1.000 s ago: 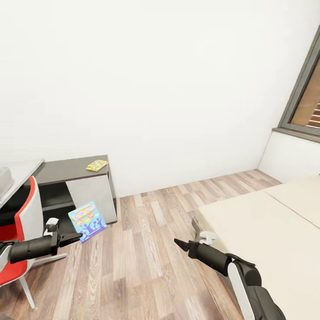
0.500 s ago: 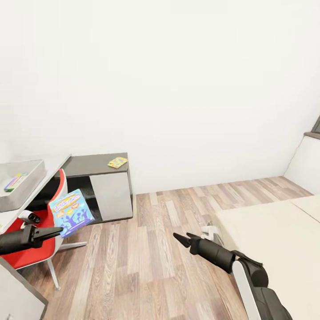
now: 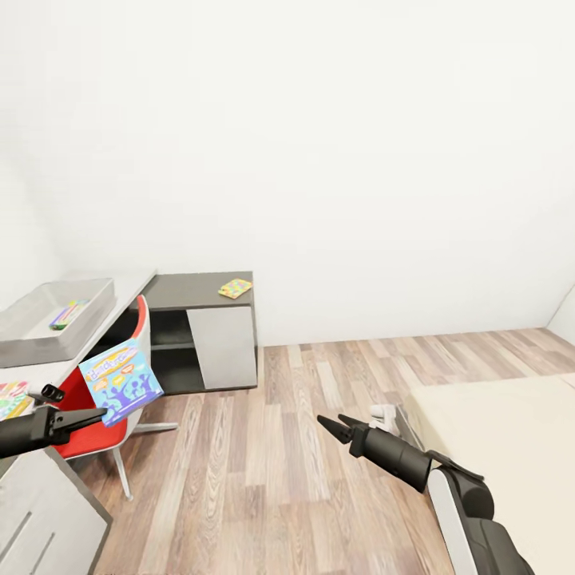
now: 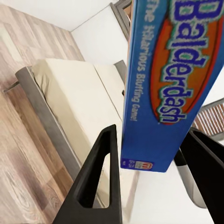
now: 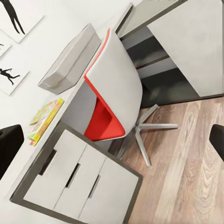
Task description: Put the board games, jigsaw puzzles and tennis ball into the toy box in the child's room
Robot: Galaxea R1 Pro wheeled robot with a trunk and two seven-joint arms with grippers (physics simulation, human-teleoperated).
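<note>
The blue board game (image 3: 120, 382), lettered "Balderdash" in the left wrist view (image 4: 175, 79), is clamped between the fingers of the left pincer (image 3: 94, 414), which holds it by its lower edge so that it stands upright and a little tilted at about 8 o'clock in the head view, in front of the red chair (image 3: 104, 415). The toy box (image 3: 48, 323) sits on the pale counter (image 3: 140, 281) at 9 o'clock, with something multicoloured lying inside it; what that is cannot be told. One jigsaw puzzle (image 3: 235, 288) lies flat on the dark end of the counter near 9 o'clock, well apart from the toy box. Another colourful flat thing (image 3: 11, 398) lies on the counter at the far left edge, just beside the left arm; the right wrist view shows it (image 5: 45, 119) above the white drawer fronts (image 5: 77, 179). The right pincer (image 3: 334, 426) hangs over the wooden floor (image 3: 303, 479) at about 5 o'clock, its fingers spread apart and gripping nothing. The bed (image 3: 511, 447) lies at 4 o'clock.
</note>
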